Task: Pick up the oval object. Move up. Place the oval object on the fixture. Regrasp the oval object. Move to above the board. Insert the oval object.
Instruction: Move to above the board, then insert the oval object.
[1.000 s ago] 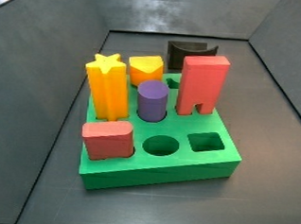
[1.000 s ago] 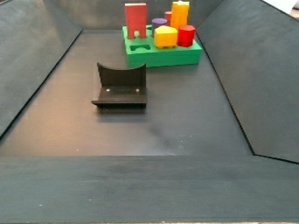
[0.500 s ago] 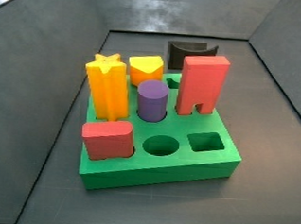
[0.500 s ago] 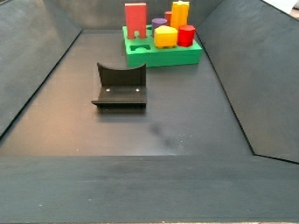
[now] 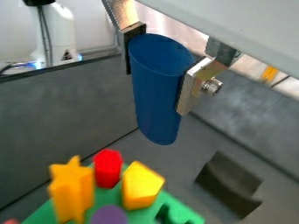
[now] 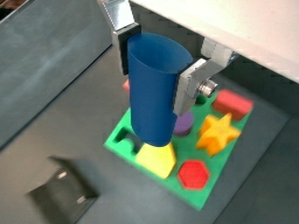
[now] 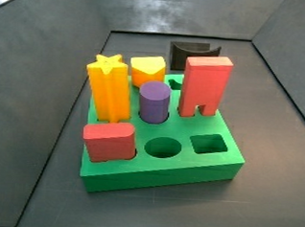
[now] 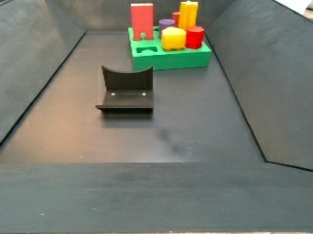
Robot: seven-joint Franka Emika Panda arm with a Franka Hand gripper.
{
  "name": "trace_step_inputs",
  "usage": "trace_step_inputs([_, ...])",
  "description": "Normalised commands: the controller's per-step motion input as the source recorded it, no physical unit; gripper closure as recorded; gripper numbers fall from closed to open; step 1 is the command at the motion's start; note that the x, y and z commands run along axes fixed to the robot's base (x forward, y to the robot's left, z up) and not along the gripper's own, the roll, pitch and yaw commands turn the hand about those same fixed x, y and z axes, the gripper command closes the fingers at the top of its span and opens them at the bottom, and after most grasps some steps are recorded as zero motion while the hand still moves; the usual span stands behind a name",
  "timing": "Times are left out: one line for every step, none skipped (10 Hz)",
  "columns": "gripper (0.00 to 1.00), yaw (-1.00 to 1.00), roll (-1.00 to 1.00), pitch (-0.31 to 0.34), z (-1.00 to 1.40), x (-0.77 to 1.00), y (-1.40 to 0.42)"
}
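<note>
one oval object [image 5: 156, 87] between tool [image 5: 162, 68] fingers

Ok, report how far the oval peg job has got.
Pickup looks done: the hand grips the dark blue smooth oval peg, high above the thick bright green board. Neither side view shows hand or peg. The black notched fixture stands bare; whether the regrasp happened cannot be told. Insertion remains.

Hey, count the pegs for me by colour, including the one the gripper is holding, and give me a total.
Red: 3 (tall arch, low block, hexagon peg)
Yellow: 2 (star, pentagon peg)
Purple: 1 (cylinder)
Dark blue: 1 (oval object, held by the gripper above the board)
Total: 7
</note>
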Motion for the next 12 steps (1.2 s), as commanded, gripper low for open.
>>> trace_step_inputs([1.00, -0.01, -1.00, -0.014, 0.01, -0.07, -0.03])
trace_step_inputs([1.00, -0.01, -0.86, -0.030, 0.01, -0.07, -0.01])
trace_step_inputs([1.00, -0.01, -0.55, -0.037, 0.00, -0.06, 0.01])
trace_step_inputs([1.00, 0.00, -0.36, -0.032, 0.00, -0.04, 0.01])
trace_step_inputs([1.00, 0.00, -0.22, -0.020, 0.00, -0.02, 0.00])
trace_step_inputs([1.00, 0.01, 0.03, -0.253, -0.53, 0.09, -0.67])
trace_step_inputs([1.00, 0.03, 0.04, -0.206, -0.47, 0.22, -0.69])
trace_step_inputs([1.00, 0.02, 0.04, -0.084, -0.40, 0.24, -0.58])
trace_step_inputs([1.00, 0.06, 0.06, -0.074, -0.44, 0.20, -0.61])
trace_step_inputs([1.00, 0.06, 0.12, -0.073, -0.55, 0.22, -0.72])
trace_step_inputs([1.00, 0.07, 0.11, -0.057, -0.63, 0.23, -0.67])
trace_step_inputs([1.00, 0.15, 0.12, -0.074, -0.73, 0.20, -0.56])
